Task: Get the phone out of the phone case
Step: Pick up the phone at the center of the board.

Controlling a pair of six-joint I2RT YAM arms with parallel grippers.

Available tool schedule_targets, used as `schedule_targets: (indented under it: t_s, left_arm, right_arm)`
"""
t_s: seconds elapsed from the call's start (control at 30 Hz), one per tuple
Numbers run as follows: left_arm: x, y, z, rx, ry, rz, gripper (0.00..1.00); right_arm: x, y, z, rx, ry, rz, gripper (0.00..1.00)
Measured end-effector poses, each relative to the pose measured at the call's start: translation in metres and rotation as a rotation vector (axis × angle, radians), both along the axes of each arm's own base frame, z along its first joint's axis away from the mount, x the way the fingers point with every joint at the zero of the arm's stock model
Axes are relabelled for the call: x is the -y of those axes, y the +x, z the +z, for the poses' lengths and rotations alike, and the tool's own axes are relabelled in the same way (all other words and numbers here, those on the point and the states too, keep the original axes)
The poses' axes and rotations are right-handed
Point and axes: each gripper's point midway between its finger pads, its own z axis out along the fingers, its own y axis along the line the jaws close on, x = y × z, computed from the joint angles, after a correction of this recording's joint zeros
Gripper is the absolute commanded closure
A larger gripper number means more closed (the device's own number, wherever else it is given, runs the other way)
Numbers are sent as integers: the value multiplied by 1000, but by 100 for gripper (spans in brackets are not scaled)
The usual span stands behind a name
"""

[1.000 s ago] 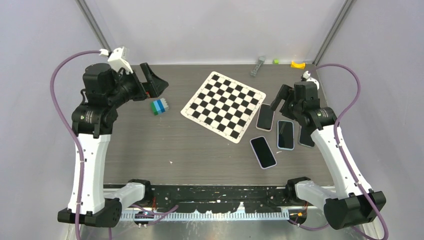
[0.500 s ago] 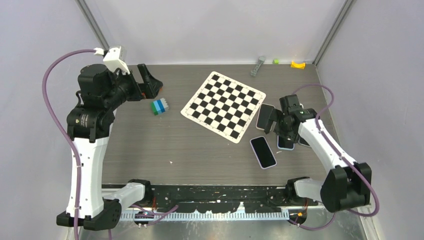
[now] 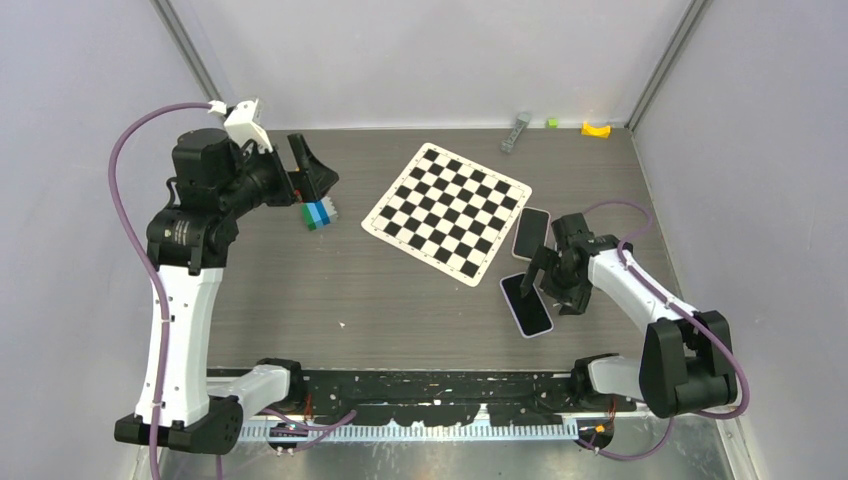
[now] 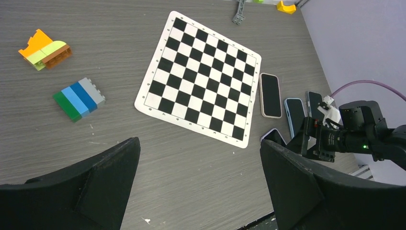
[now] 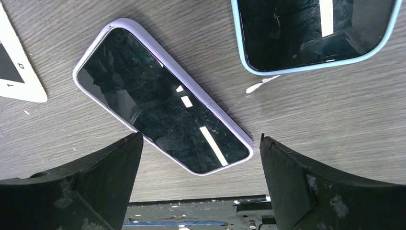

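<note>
So the right hand (image 3: 551, 287) hovers wide open right over the lilac-cased phone (image 5: 163, 122), which lies flat on the tabletop (image 3: 400, 290) just off the near corner of the chessboard (image 3: 447, 209). Approach stage imo; next it needs to drop and pinch the case's long edges.

Lilac-cased phone (image 5: 163, 103) flat, screen up

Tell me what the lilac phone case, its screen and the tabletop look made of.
Lilac phone case: probably soft silicone or rubber, judging by its rounded, dull matte rim.
Screen: glossy glass, mirroring the lights, with fine scratches.
Tabletop: likely grey wood-grain laminate, matte, with printed-looking streaks.
</note>
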Motion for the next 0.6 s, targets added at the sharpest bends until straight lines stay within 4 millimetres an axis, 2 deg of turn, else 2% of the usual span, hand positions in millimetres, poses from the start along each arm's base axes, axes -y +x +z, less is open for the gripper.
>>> schedule_targets:
  t_s: [0.33,0.6]
  left_arm:
    - [3,0,1,5,-9,-13,0]
    - [3,0,-1,0,-9,-15,0]
  right_arm:
    - [-18,5,-12,18,101,-50,2]
    - [-24,5,-17,38,71,-19,2]
